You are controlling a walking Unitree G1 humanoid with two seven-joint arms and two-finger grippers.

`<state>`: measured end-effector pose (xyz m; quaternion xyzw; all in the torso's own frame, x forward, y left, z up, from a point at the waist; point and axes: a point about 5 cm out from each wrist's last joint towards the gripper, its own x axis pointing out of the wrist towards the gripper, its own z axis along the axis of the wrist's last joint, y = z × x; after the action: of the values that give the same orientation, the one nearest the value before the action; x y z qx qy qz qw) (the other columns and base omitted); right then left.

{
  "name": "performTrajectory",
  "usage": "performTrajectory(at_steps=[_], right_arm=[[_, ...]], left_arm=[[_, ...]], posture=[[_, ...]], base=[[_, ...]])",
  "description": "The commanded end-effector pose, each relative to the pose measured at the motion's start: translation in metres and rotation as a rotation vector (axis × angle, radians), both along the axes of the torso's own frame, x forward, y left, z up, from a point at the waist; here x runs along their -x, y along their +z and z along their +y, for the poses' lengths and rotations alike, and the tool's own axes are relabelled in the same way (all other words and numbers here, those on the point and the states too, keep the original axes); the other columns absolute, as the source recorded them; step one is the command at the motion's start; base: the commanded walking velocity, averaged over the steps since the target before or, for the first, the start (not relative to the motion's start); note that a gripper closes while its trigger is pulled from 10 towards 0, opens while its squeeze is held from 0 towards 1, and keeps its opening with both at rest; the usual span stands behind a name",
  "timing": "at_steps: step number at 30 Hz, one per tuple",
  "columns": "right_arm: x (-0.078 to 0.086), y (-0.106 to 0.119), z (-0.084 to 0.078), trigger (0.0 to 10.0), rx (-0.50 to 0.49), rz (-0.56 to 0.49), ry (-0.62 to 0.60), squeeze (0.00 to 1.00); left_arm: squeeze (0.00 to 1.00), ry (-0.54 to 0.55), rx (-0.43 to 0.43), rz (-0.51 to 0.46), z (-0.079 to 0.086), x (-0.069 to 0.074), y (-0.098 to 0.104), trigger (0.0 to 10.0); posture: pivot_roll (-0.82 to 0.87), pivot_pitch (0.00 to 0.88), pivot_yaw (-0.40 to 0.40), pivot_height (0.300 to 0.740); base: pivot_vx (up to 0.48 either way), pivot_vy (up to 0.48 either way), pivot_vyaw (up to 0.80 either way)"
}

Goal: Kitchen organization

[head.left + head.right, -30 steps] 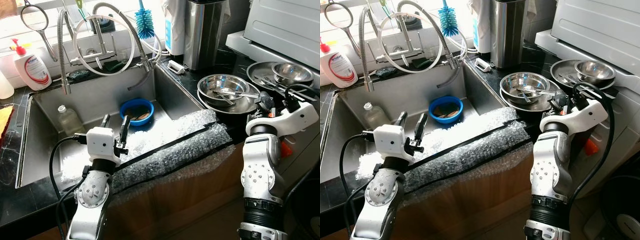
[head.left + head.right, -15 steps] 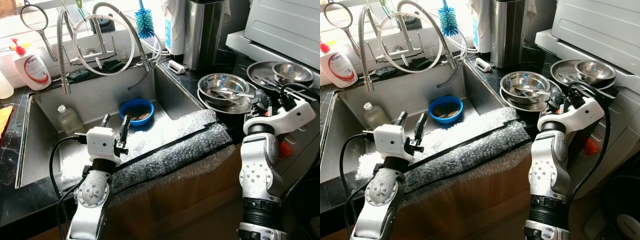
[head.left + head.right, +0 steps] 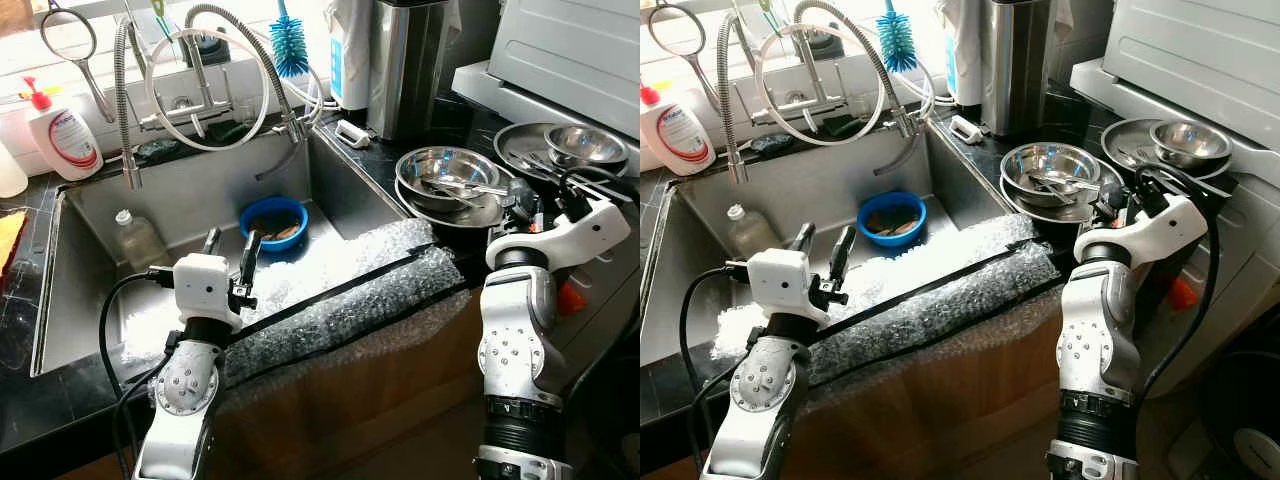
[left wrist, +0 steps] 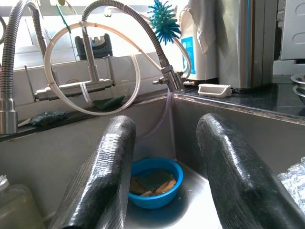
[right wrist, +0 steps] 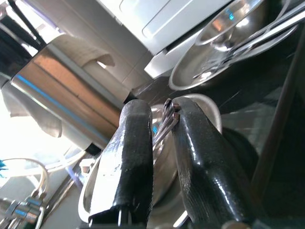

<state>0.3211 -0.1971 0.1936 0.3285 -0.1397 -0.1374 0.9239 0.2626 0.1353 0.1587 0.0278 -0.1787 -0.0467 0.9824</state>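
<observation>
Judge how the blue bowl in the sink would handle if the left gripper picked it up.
The blue bowl looks like thin plastic, so probably light and slightly flexible at the rim. It holds brownish scraps, so tilting it may spill them. Sitting in the sink, its surface may be wet and slippery for the left gripper, whose fingers are open above it.

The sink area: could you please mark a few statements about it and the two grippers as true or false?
1. A blue bowl sits in the sink. True.
2. The left gripper holds the blue bowl. False: it is open, above the sink, holding nothing.
3. The right gripper is at the steel bowls on the counter. True.
4. The brush behind the tap is red. False: it is blue.
5. Bubble wrap lies over the sink's front edge. True.
</observation>
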Motion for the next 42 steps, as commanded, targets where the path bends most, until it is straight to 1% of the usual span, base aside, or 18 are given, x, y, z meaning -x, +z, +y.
performTrajectory(at_steps=[1,5,11,17,21,24,29,30,31,32,36,37,38,41,42], right_arm=[[0.0,0.008,-0.001,10.0,-0.001,-0.027,-0.017,0.0],[0.0,0.012,-0.005,10.0,0.004,-0.051,-0.026,0.0],[-0.001,0.011,-0.005,10.0,0.004,-0.052,-0.032,0.0],[-0.001,0.013,-0.01,10.0,0.009,-0.061,-0.048,0.0],[-0.001,0.009,-0.008,10.0,0.004,-0.047,-0.041,0.0],[-0.001,0.006,-0.007,10.0,-0.03,-0.032,-0.042,0.0],[-0.002,0.004,-0.011,10.0,-0.075,-0.027,-0.047,0.0],[-0.002,0.004,-0.011,10.0,-0.084,-0.03,-0.044,0.04],[-0.002,0.003,-0.011,10.0,-0.084,-0.029,-0.044,0.75],[-0.002,0.003,-0.01,10.0,-0.085,-0.029,-0.041,1.0],[-0.002,0.003,-0.009,10.0,-0.089,-0.029,-0.039,1.0],[-0.003,0.006,-0.008,10.0,-0.081,-0.039,-0.031,0.23],[-0.003,0.009,-0.006,10.0,-0.074,-0.06,-0.016,0.0],[-0.002,0.014,0.0,10.0,-0.064,-0.09,0.014,0.0],[-0.001,0.017,0.006,10.0,-0.049,-0.101,0.04,0.0]], left_arm=[[0.0,-0.004,-0.027,-0.001,0.0,-0.001,0.0,10.0],[0.0,-0.006,-0.026,0.0,-0.001,-0.002,0.0,10.0],[0.0,-0.004,-0.027,0.0,0.0,-0.002,0.0,10.0],[0.0,-0.007,-0.029,0.002,0.0,-0.002,-0.001,10.0],[0.0,-0.008,-0.03,0.002,-0.001,-0.002,-0.001,10.0],[0.0,-0.006,-0.03,0.002,0.0,-0.002,-0.001,10.0],[0.0,-0.005,-0.033,0.003,0.0,-0.002,-0.001,10.0],[0.0,-0.005,-0.033,0.002,0.0,-0.002,-0.001,10.0],[0.0,-0.005,-0.033,0.002,0.0,-0.002,-0.001,10.0],[0.0,-0.005,-0.033,0.002,0.0,-0.002,-0.001,10.0],[0.0,-0.005,-0.033,0.001,0.0,-0.002,-0.001,10.0],[0.0,-0.004,-0.032,0.0,0.001,-0.002,0.0,10.0],[0.0,-0.003,-0.033,-0.001,0.001,-0.002,0.0,10.0],[0.0,-0.004,-0.032,-0.001,0.001,-0.002,0.0,10.0],[0.0,-0.005,-0.032,-0.001,0.001,-0.002,0.0,10.0]], posture=[[-0.19,0.0,0.085,0.74],[-0.2,0.0,0.087,0.74],[-0.19,0.0,0.086,0.74],[-0.2,0.0,0.088,0.74],[-0.19,0.0,0.087,0.74],[-0.19,0.0,0.088,0.74],[-0.19,0.0,0.089,0.74],[-0.19,0.0,0.089,0.74],[-0.19,0.0,0.089,0.74],[-0.19,0.0,0.088,0.74],[-0.19,0.0,0.088,0.74],[-0.19,0.0,0.088,0.74],[-0.19,0.0,0.089,0.74],[-0.19,0.0,0.09,0.74],[-0.19,0.0,0.09,0.74]], base=[[0.0,0.0,0.0],[0.0,0.0,0.0],[0.0,0.0,0.0],[0.0,0.0,0.0],[0.0,0.0,0.0],[0.0,0.0,0.0],[0.0,0.0,0.0],[0.0,0.0,0.0],[0.0,0.0,0.0],[0.0,0.0,0.0],[0.0,0.0,0.0],[0.0,0.0,0.0],[0.0,0.0,0.0],[0.0,0.0,0.0],[0.0,0.0,0.0]])
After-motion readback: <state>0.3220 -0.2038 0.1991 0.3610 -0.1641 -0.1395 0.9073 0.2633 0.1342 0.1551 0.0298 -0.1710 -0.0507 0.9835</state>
